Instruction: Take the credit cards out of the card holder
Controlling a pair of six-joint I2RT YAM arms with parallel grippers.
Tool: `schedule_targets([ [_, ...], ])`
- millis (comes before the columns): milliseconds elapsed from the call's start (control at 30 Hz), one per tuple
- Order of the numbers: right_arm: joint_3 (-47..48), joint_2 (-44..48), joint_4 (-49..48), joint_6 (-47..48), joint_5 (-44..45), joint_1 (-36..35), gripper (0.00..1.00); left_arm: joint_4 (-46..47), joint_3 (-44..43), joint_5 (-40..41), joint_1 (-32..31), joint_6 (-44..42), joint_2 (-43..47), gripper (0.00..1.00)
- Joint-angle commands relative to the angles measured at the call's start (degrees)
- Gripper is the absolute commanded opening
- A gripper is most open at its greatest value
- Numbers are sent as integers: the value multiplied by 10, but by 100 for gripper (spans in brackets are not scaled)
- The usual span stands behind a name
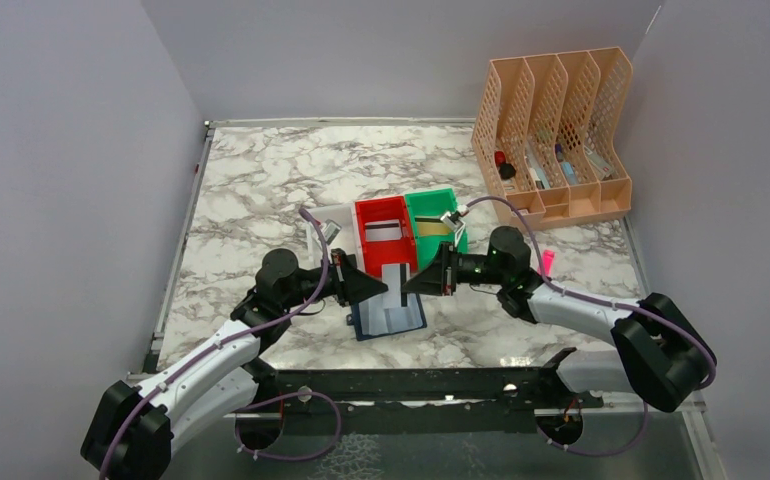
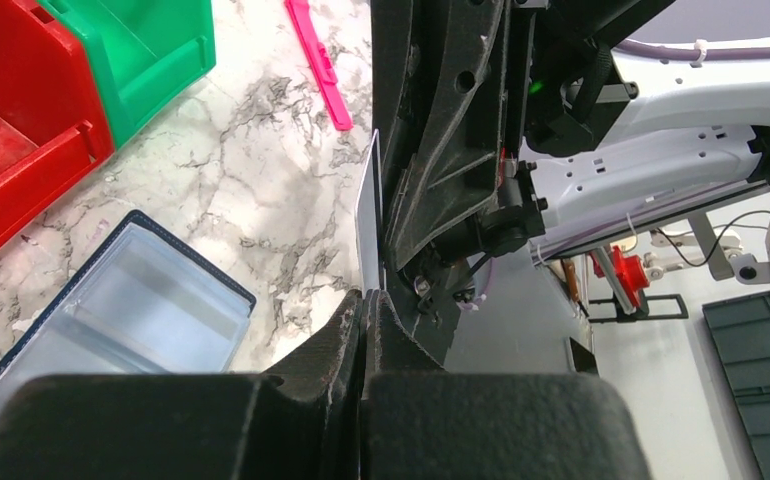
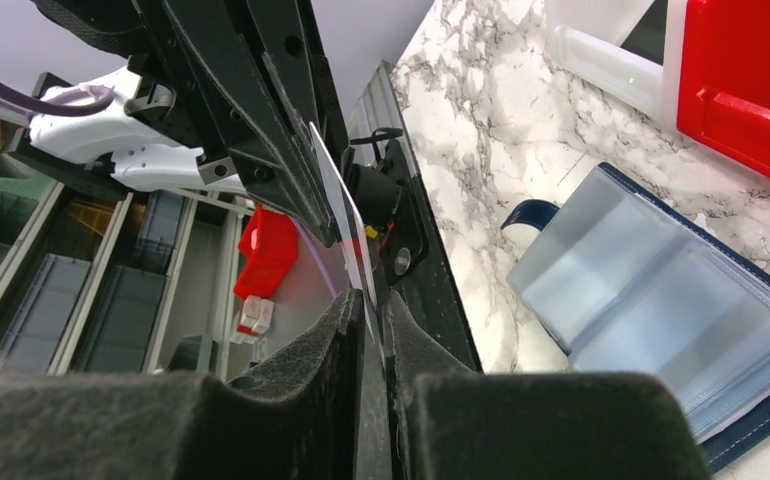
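Observation:
The dark navy card holder (image 1: 391,320) lies open on the marble table in front of the bins, its clear pale-blue sleeves (image 2: 131,300) (image 3: 661,300) facing up. Just above it a silvery-grey credit card (image 1: 395,283) (image 2: 368,215) (image 3: 339,200) hangs between both arms. My left gripper (image 1: 385,288) (image 2: 366,295) is shut on one end of it. From the other side my right gripper (image 1: 407,284) (image 3: 373,305) has its jaws drawn in on the card's far end. A tan flat piece (image 1: 437,228), perhaps another card, lies in the green bin.
A red bin (image 1: 365,240) and a green bin (image 1: 431,200) stand right behind the holder, with a white bin (image 1: 333,215) to their left. A pink stick (image 1: 547,262) lies at the right. A tan file rack (image 1: 556,130) fills the back right corner.

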State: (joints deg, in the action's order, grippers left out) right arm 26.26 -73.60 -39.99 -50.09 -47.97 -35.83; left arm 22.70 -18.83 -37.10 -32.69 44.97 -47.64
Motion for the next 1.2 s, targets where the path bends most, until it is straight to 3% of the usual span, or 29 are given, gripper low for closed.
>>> schedule_targets([
  [0,-11,-3,-72,-26,-23,7,16,16,8,-16,3,-4,0,0],
  [267,-20,-7,-94,-37,-33,9,1,16,13,5,3,4,-7,0],
  [333,-20,-3,-80,-30,-29,9,1,16,17,20,3,11,-6,8],
  [533,-12,25,14,21,18,10,1,1,10,64,2,13,0,61],
  [700,7,60,138,89,88,10,1,-62,-2,132,3,-5,17,85],
  [967,58,65,254,185,131,10,1,-241,-44,269,3,-81,80,99],
  [1167,94,75,290,246,180,9,1,-326,-73,359,3,-113,114,99],
])
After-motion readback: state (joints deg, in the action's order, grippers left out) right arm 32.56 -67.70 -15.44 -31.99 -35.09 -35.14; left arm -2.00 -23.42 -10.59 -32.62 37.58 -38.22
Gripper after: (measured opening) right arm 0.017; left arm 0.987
